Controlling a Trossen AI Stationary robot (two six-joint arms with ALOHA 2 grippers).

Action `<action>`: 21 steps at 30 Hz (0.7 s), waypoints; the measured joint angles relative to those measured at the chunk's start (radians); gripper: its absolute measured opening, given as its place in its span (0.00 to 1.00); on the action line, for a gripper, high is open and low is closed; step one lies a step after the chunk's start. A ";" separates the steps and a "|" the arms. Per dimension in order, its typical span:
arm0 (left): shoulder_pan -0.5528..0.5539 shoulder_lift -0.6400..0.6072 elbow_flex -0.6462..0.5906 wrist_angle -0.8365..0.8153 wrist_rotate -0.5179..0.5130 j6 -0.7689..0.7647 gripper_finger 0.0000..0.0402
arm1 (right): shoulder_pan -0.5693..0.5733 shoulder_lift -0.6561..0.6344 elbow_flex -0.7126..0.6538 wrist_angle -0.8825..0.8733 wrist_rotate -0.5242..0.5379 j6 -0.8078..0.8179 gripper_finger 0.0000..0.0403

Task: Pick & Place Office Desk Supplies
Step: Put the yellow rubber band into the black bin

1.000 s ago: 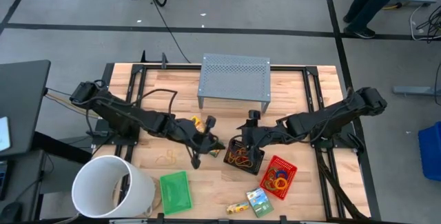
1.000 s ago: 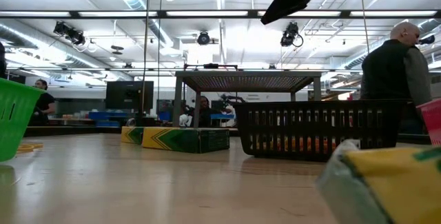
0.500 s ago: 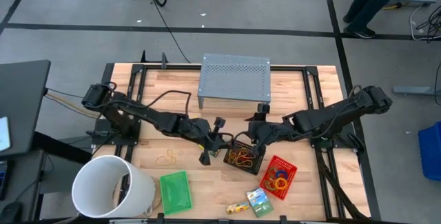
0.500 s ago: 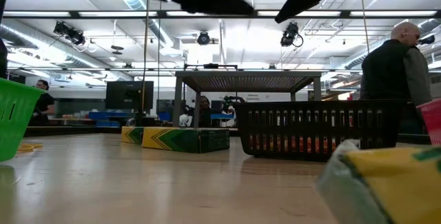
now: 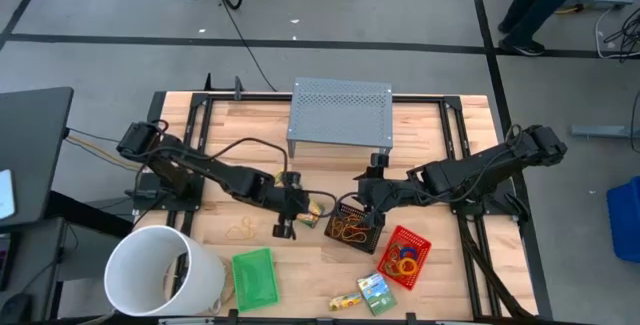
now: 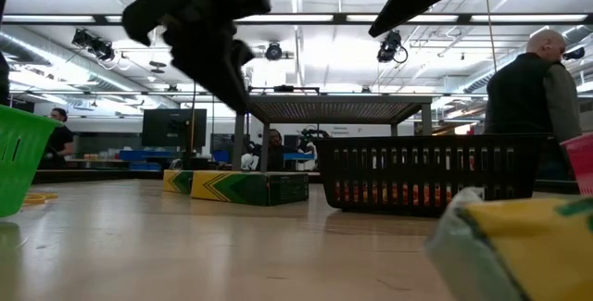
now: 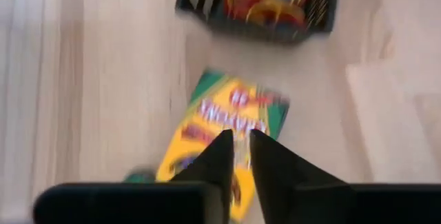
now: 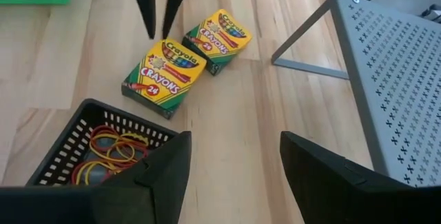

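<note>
The left claw [image 5: 287,215] hangs over the middle of the worktop [image 5: 250,130], its two fingers [image 7: 219,162] drawn nearly together with only a thin slit between them and nothing caught in it. Directly under the tips lies a crayon box [image 7: 224,127], flat on the wood, and a second crayon box [image 8: 219,39] lies just beside it, touching at one end. From the right arm's camera the left claw's dark tips stand above the nearer box without resting on it.

The right claw [image 5: 368,193] waits next to it, fingers [image 8: 169,165] spread wide and empty, poised above the far rim of the black tray [image 5: 352,227], which holds a tangle of rubber bands [image 5: 347,229]. The red tray [image 5: 404,257] sits just beyond it toward the near right, with coloured rings [image 5: 403,262] inside.

Along the near edge lies a light blue-green box [image 5: 376,292] with a small yellow packet against it. The green tray [image 5: 254,277] rests near the front left beside the big white bucket [image 5: 165,270], and a loose rubber band [image 5: 240,230] lies on the bare wood between them and the left claw. The grey perforated stand [image 5: 341,113] sits at the far edge, in the middle.
</note>
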 joint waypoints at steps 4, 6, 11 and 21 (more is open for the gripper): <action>-0.014 -0.004 0.000 -0.084 -0.014 -0.110 0.29 | 0.001 0.000 0.000 0.000 -0.003 0.001 0.57; -0.017 -0.004 0.000 -0.119 -0.010 -0.165 0.37 | 0.001 0.000 0.000 0.000 -0.006 0.001 0.57; -0.029 -0.004 0.000 -0.249 0.020 -0.306 0.56 | 0.001 0.000 0.000 0.000 -0.025 0.001 0.57; -0.088 -0.004 0.000 -0.385 0.101 -0.496 0.63 | 0.001 0.000 0.000 0.000 -0.033 -0.009 0.57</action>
